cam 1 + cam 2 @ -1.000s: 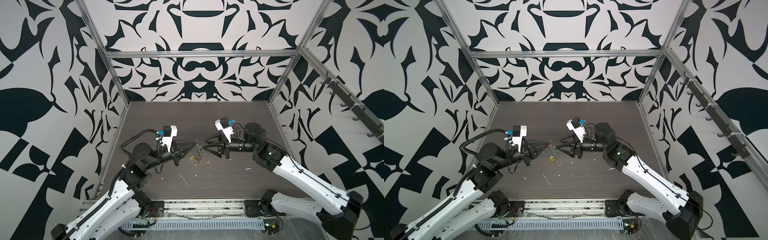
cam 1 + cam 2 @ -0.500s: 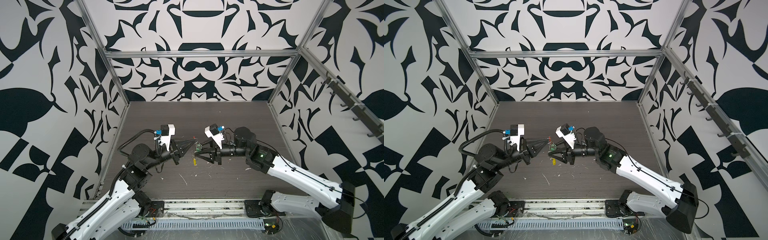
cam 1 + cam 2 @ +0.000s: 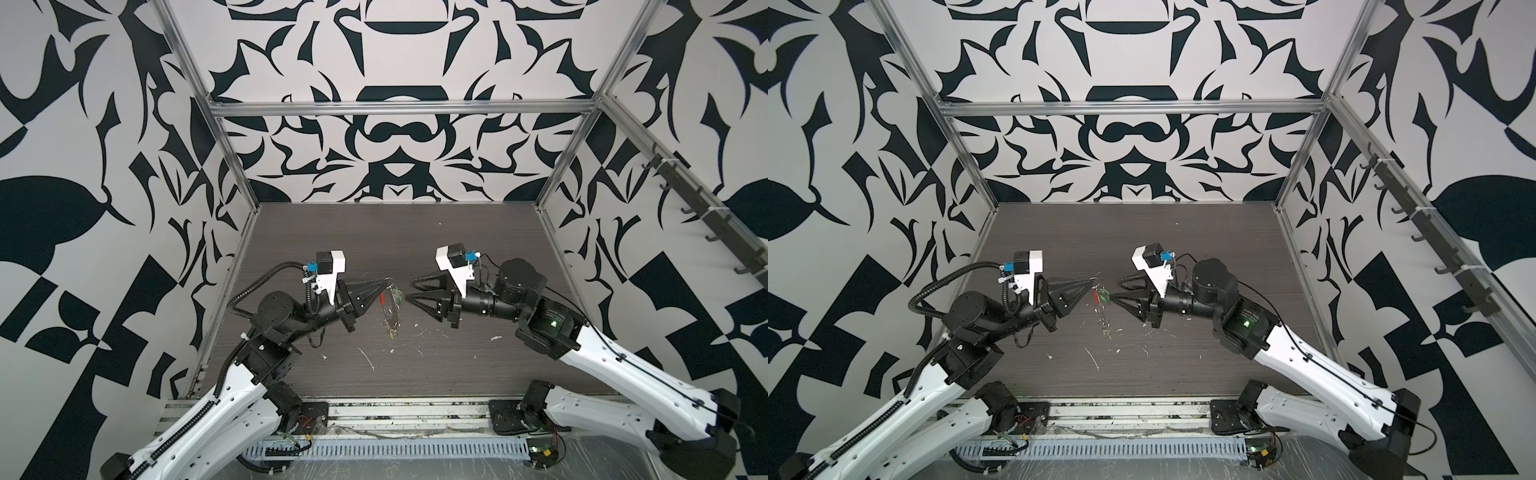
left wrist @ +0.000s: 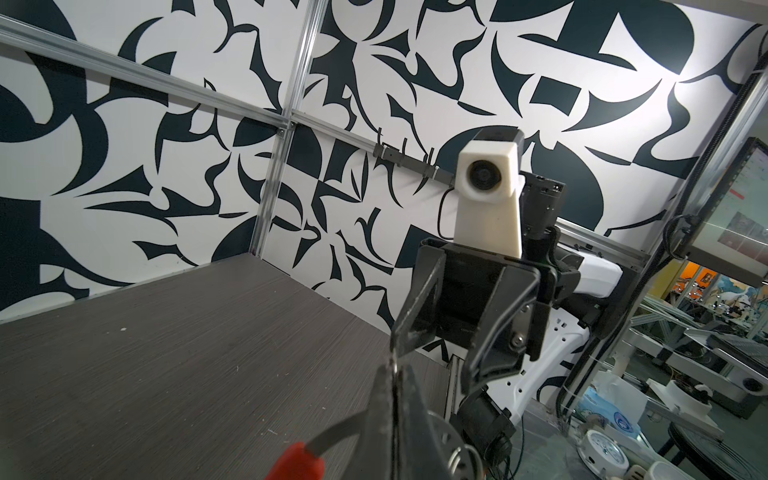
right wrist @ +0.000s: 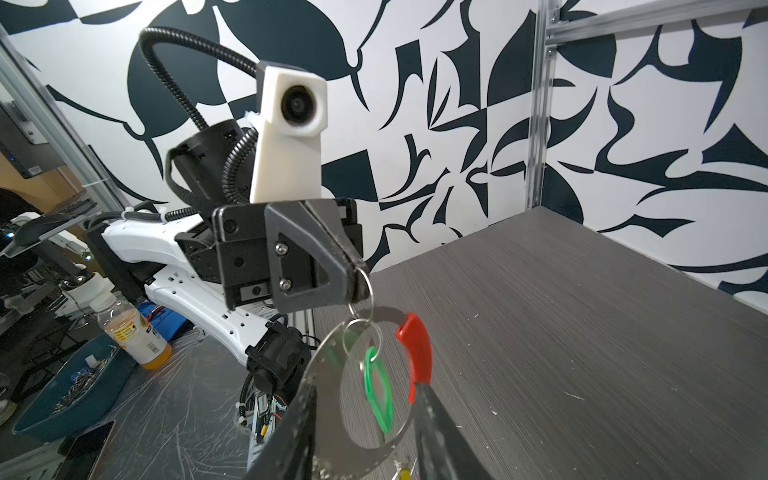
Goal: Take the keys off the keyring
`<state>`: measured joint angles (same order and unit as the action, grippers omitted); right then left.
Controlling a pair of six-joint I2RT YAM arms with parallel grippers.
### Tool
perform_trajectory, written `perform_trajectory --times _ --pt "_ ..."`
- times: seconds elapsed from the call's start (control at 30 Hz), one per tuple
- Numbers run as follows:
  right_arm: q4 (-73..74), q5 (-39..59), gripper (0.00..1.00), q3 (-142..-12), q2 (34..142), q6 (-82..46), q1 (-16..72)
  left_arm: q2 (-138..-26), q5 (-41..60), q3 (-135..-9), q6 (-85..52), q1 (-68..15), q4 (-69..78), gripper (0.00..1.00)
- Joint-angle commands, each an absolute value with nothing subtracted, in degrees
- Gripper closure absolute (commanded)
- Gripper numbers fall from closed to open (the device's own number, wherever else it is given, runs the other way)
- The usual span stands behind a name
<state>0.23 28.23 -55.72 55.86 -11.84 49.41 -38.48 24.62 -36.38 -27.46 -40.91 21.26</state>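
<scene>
My left gripper (image 3: 390,282) (image 5: 359,274) is shut on a small wire loop (image 5: 365,286) above the table. The keyring (image 5: 328,399) (image 3: 392,309), a grey metal hoop with small holes, hangs from that loop. On it are the keys: a red strip (image 5: 415,349) (image 3: 382,297), a green tag (image 5: 378,395) (image 3: 1105,296) and, lowest, a yellow tag (image 5: 403,473) (image 3: 392,330). My right gripper (image 5: 363,386) (image 3: 409,290) faces it from the right. Its jaws stand apart just short of the keys, one fingertip close to the green tag. The left wrist view shows the red strip (image 4: 297,463) and part of the hoop (image 4: 340,426) beside my closed left jaws.
White scraps (image 3: 368,357) lie on the dark wooden table (image 3: 415,237) under the keys. Patterned walls with metal posts close in three sides, and a rail of hooks (image 3: 706,216) runs along the right wall. Outside the cell stand an orange bottle (image 5: 133,328) and a blue bin (image 5: 70,390).
The right gripper went left up to the keys, then came back a little to the right, with its jaws narrower than before. The left gripper stayed shut and almost still.
</scene>
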Motion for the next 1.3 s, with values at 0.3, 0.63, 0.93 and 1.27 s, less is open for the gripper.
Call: perform_trajectory --times 0.3,0.63,0.93,1.27 --pt "1.08 27.51 0.59 -58.53 59.91 -10.37 51.96 -38.97 25.31 -35.87 -28.30 -41.04 24.65 1.00" --pt "1.58 27.16 0.90 -60.27 61.14 -10.11 52.01 -39.25 25.49 -35.68 -28.61 -41.05 25.27 1.00" --pt "1.67 28.95 1.00 -60.03 62.81 -11.31 52.58 -38.27 21.82 -33.46 -29.75 -41.04 30.45 1.00" --pt "3.01 33.49 1.00 -60.90 68.38 -11.91 54.89 -40.34 21.65 -31.38 -32.07 -41.04 38.60 1.00"
